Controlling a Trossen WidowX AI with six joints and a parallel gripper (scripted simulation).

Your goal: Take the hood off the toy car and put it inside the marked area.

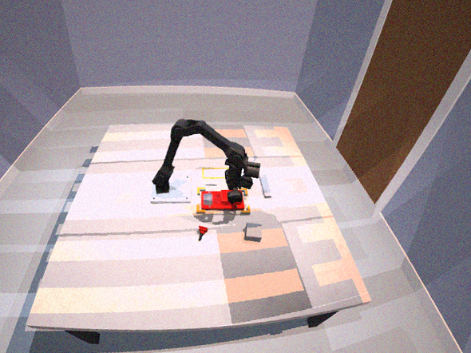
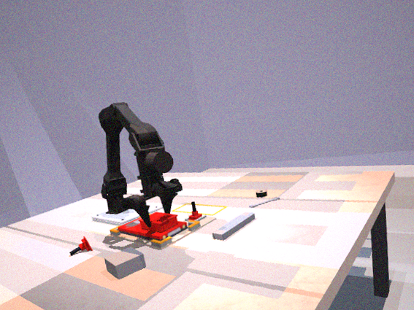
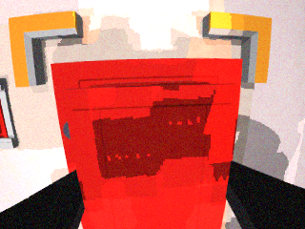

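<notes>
The red toy car [image 1: 212, 207] [image 2: 125, 227] stands between orange corner brackets. Its hood [image 2: 160, 222] [image 3: 152, 138] is the raised red part near the front end. My gripper [image 1: 234, 195] [image 2: 158, 218] [image 3: 154, 171] points down and is shut on the hood, with one finger at each side. The hood is at the car; no clear gap shows under it. In the wrist view the black fingers flank the red surface at the lower edge. The marked area, a yellow outline [image 1: 202, 174] [image 2: 225, 207], lies beside the car, partly hidden by the arm in the top view.
Orange brackets [image 1: 245, 210] [image 2: 162, 242] [image 3: 45, 24] surround the car. A red piece with a black stem [image 2: 194, 215] stands near the outline; another [image 1: 203, 230] [image 2: 83, 244] lies tipped. A grey block [image 1: 252, 233] [image 2: 124, 263], a long grey bar [image 1: 265, 186] [image 2: 234, 226] and a black disc [image 2: 261, 194] are around.
</notes>
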